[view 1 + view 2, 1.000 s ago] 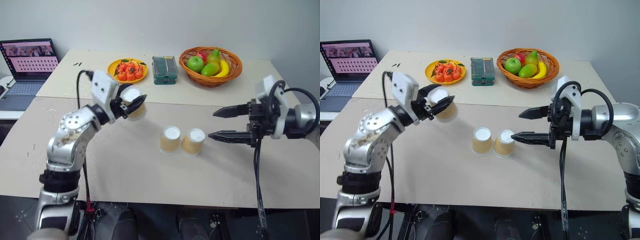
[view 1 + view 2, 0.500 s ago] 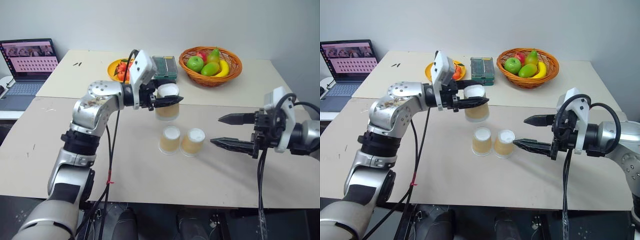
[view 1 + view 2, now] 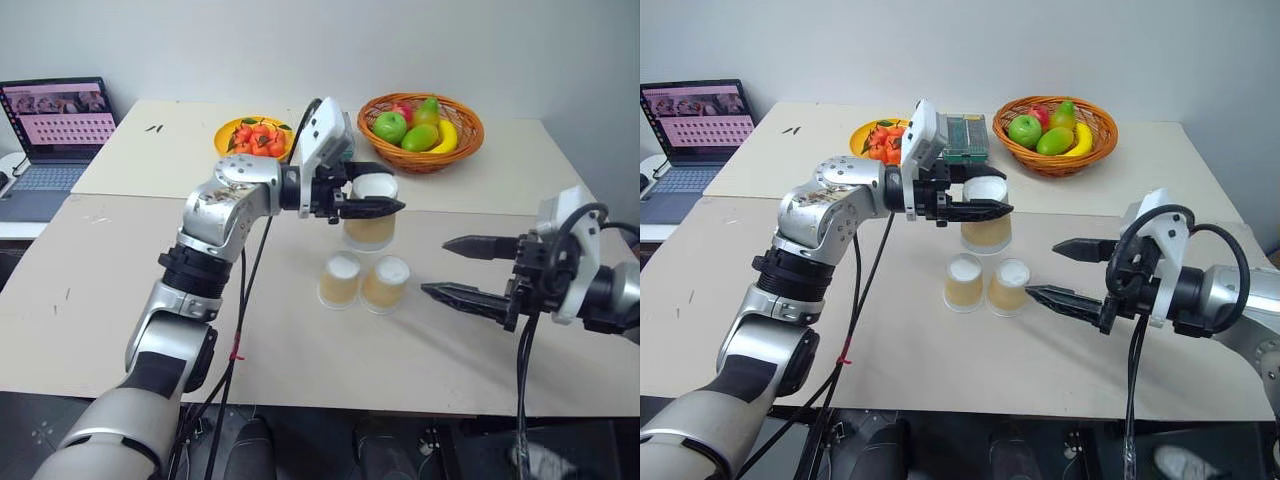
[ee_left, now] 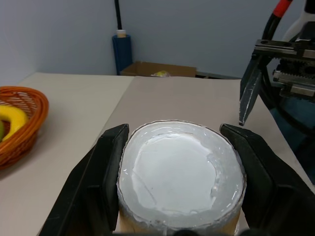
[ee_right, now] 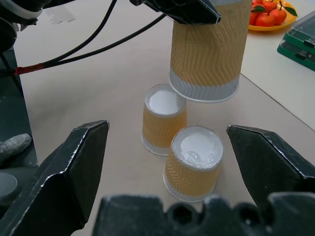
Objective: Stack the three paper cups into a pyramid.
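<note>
Two paper cups stand upside down and side by side on the table, the left cup touching the right cup. The third cup hangs upside down in the air just behind and above them, white base up. My left gripper is shut on it near its base, one finger on each side. In the right wrist view the held cup hangs over the pair. My right gripper is open to the right of the pair, pointing at them with nothing between its fingers.
At the back of the table stand a wicker basket of fruit, a yellow plate of tangerines and a green box. A laptop sits on a side table at the far left. Bare tabletop lies in front of the cups.
My left arm swung to the right with the cup, from the table's left side to just behind the two standing cups. My right gripper drew back a little from the pair, still open.
</note>
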Tool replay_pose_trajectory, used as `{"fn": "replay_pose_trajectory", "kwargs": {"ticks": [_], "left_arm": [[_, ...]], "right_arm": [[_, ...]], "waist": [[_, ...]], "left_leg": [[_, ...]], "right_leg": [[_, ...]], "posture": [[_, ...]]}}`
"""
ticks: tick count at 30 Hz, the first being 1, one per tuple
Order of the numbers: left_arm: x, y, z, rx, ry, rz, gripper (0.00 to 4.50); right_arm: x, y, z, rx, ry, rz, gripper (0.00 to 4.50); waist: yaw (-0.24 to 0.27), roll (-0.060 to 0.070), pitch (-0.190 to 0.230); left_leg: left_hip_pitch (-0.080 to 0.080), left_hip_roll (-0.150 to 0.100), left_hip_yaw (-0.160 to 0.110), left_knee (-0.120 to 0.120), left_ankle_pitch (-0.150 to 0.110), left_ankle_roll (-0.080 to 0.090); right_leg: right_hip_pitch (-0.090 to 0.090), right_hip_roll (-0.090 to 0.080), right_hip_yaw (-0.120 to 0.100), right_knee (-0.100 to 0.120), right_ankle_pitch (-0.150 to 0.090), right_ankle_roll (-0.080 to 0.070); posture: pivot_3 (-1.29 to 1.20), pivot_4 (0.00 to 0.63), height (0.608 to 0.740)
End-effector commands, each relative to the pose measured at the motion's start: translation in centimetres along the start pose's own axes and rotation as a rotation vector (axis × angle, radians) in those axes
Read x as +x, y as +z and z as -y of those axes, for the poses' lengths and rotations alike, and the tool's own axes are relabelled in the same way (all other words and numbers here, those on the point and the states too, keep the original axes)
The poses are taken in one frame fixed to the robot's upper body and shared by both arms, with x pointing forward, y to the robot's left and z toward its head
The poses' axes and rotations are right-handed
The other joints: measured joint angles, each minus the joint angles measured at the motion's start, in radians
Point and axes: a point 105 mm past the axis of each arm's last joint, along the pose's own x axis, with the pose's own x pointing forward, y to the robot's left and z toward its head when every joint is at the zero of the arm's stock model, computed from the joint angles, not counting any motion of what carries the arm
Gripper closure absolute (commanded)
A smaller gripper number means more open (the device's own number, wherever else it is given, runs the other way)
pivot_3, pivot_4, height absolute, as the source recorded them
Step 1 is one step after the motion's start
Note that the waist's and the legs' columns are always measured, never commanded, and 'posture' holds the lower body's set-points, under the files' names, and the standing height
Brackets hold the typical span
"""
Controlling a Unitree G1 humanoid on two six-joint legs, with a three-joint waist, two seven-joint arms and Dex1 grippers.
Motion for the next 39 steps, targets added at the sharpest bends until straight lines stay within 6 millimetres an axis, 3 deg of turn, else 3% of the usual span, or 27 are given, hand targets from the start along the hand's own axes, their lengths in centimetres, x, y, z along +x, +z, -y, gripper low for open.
{"fn": "replay_pose_trajectory", "kwargs": {"ticks": [1,17,28,33,39], "left_arm": [[0.5,0.5,0.5,0.043,-0.018,0.014,1.5],[1.4,-1.0,3.2,0.059,-0.118,-0.008,1.5],[1.1,-1.3,3.1,0.071,-0.121,-0.019,1.5],[1.0,-1.4,3.2,0.06,-0.129,-0.017,0.1],[0.8,-1.0,2.8,0.044,-0.113,-0.008,0.1]], "right_arm": [[-0.6,1.0,-0.3,-0.044,-0.036,0.03,0.0],[-0.7,0.6,-0.6,-0.03,-0.069,0.034,0.0],[-0.6,0.9,-0.4,-0.037,-0.074,0.04,0.0],[-0.6,1.0,-0.3,-0.044,-0.077,0.039,0.0],[-0.6,1.0,-0.1,-0.045,-0.077,0.041,0.0]], "waist": [[0.001,0.0,0.0],[0.002,0.0,0.0],[0.002,0.0,0.0],[0.002,0.0,0.0],[0.002,0.0,0.0]], "left_leg": [[0.0,0.0,0.0,0.0,0.0,0.0],[0.0,0.0,0.0,0.001,0.0,0.0],[0.0,0.0,0.0,0.001,0.0,0.0],[0.0,0.0,0.0,0.001,0.0,0.0],[0.0,0.0,0.0,0.001,0.0,0.0]], "right_leg": [[0.0,0.0,0.0,0.0,0.0,0.0],[0.001,0.0,0.0,0.0,0.0,0.0],[0.001,0.0,0.0,0.0,0.0,0.0],[0.001,0.0,0.0,0.0,0.0,0.0],[0.001,0.0,0.0,0.0,0.0,0.0]], "posture": [[0.0,0.15,0.738],[0.0,0.15,0.738],[0.0,0.15,0.738],[0.0,0.15,0.738],[0.0,0.15,0.738]]}}
